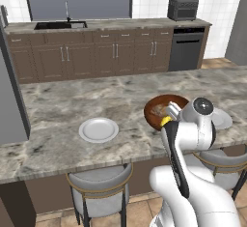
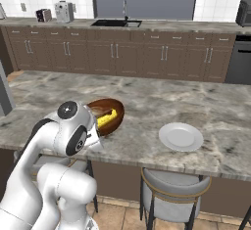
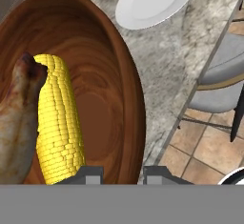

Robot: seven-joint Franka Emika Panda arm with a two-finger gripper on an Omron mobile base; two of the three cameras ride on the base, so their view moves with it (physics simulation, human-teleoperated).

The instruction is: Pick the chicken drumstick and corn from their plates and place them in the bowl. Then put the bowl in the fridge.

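The reddish-brown bowl (image 3: 102,66) is tilted above the island counter's near edge, with my gripper (image 3: 125,174) shut on its near rim. Inside it the yellow corn (image 3: 58,127) lies beside the golden-brown chicken drumstick (image 3: 16,123). From the left base view the bowl (image 1: 161,106) shows just past the gripper (image 1: 170,114). In the right base view the corn (image 2: 109,118) peeks out of the bowl (image 2: 110,107). One white plate (image 1: 98,130) lies bare to the left on the counter, and the other plate (image 1: 223,120) is partly behind my arm. A tall grey body (image 1: 9,100) at the left edge looks like the fridge.
Grey-cushioned stools (image 1: 99,182) stand under the marble island's near edge (image 1: 72,165). Across the aisle run dark brown cabinets (image 1: 96,52) with a sink (image 1: 60,25), a toaster oven (image 1: 183,8) and a dishwasher (image 1: 185,49).
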